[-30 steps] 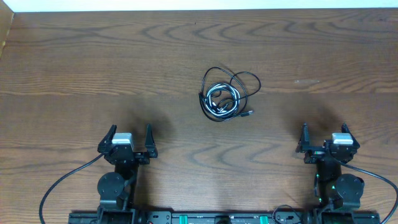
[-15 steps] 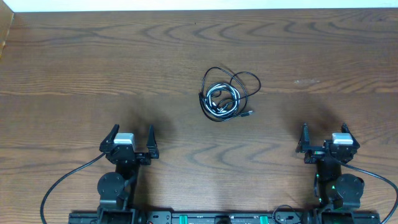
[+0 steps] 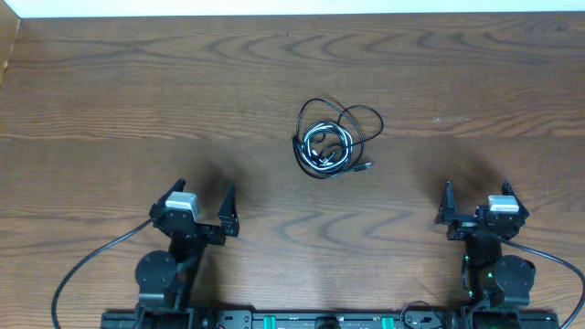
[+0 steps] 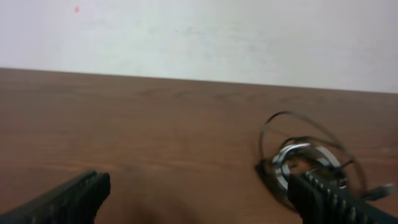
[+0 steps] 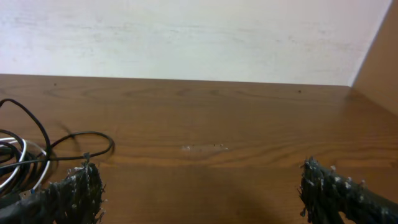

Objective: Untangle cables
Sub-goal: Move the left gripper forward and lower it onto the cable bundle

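The cables (image 3: 329, 140) lie in one tangled coil just above centre frame. Open table (image 3: 119, 91) wood runs all round them, up to the white wall (image 3: 274, 7) along the top edge. The left gripper (image 3: 203, 194) and right gripper (image 3: 476, 194), low in frame, both gape wide, holding nothing. The left has swung slightly toward the coil. The right gripper and the coil are unchanged.

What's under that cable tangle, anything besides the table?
Through the loops of the cables only the bare wooden table shows. Where the strands pile up at the middle, whatever lies beneath them, and how they cross, is covered.
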Robot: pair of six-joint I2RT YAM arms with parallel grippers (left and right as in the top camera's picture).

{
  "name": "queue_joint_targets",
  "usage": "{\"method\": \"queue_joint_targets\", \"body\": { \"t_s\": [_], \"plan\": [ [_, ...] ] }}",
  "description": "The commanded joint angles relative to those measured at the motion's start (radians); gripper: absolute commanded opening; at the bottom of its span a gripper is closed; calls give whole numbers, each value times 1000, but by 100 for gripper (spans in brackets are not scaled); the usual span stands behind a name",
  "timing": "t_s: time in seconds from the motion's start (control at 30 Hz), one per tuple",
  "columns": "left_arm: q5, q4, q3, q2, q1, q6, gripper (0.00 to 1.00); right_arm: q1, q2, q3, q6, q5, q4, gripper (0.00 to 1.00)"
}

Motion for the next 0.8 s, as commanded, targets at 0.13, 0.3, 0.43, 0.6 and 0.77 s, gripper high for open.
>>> {"method": "queue_joint_targets", "body": {
  "t_s": [0.13,0.3,0.43,0.6,0.77],
  "plan": [
    [107,-110,224,191,4,-27,98,8,-3,-2,-8,8,-3,99],
    [112,-203,387,348,4,-27,98,8,-3,-2,-8,8,-3,99],
    [129,-305,517,469,3,-54,98,8,-3,-2,-8,8,-4,99],
    [151,-446,648,586,3,-140,98,8,-3,-2,-8,8,-3,99],
    [290,-520,721,660,3,-141,98,8,-3,-2,-8,8,-3,99]
  ]
}}
